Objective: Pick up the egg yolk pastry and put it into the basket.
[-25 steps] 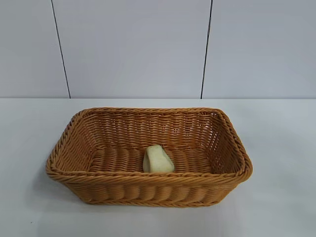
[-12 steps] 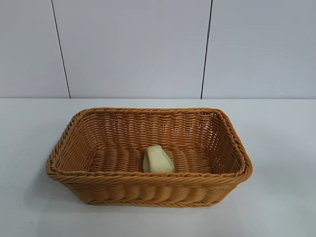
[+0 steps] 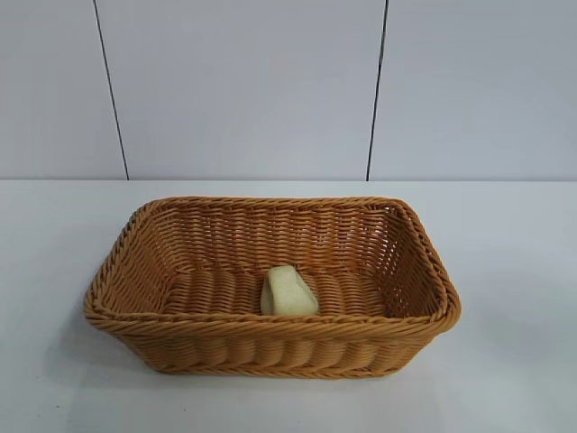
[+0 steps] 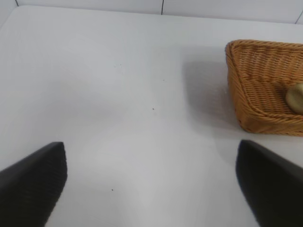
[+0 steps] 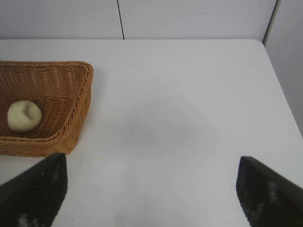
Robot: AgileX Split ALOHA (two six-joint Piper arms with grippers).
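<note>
The golden-brown wicker basket (image 3: 270,341) stands in the middle of the white table. The pale cream-yellow egg yolk pastry (image 3: 288,292) lies on the basket's floor near its front wall; it also shows in the right wrist view (image 5: 24,116) and at the edge of the left wrist view (image 4: 296,98). Neither arm shows in the exterior view. My left gripper (image 4: 151,189) is open and empty over bare table beside the basket (image 4: 265,80). My right gripper (image 5: 151,189) is open and empty over bare table on the basket's (image 5: 71,118) other side.
The white table (image 3: 514,271) reaches back to a grey panelled wall (image 3: 243,90) with two dark vertical seams. In the right wrist view the table's edge (image 5: 279,94) meets the wall at the far side.
</note>
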